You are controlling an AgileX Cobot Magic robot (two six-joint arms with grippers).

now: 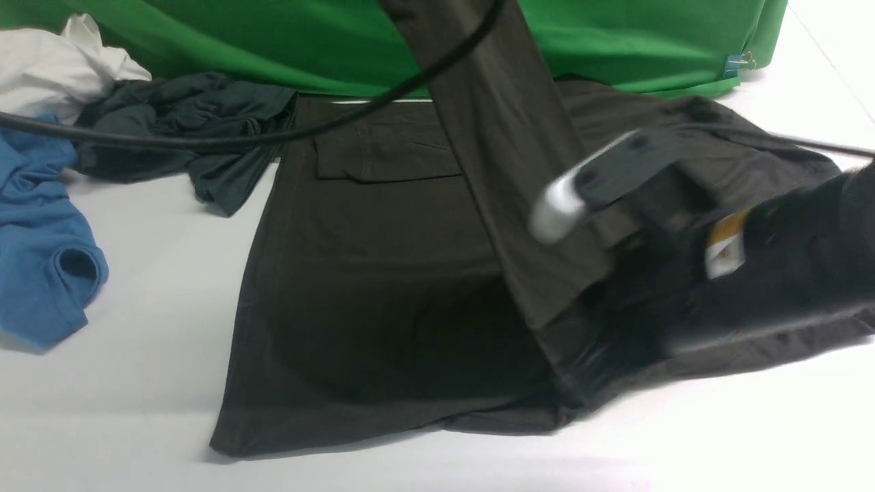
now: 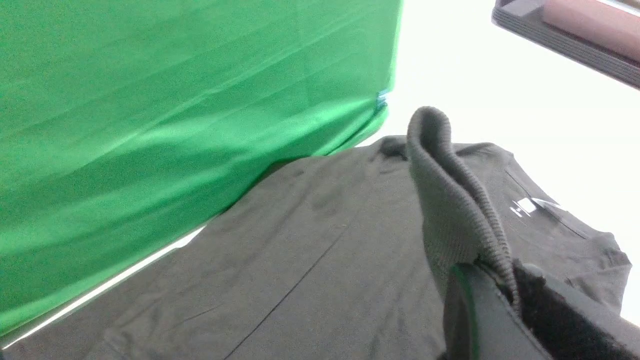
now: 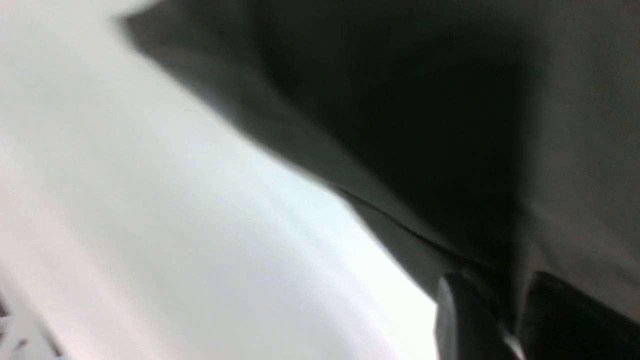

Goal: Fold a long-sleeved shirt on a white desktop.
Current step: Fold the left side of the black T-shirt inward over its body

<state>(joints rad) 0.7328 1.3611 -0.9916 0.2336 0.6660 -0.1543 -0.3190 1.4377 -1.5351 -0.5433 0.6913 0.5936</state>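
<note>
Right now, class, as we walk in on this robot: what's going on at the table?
The robot is partway through folding the long-sleeved shirt, which lies spread on the white desktop. The left gripper has its jaws shut on the ribbed cuff and holds that sleeve raised over the shirt's body. The right gripper is low at the shirt's right side with fabric between its jaws; blur hides whether it grips. A blue garment and a teal-grey garment lie aside.
</note>
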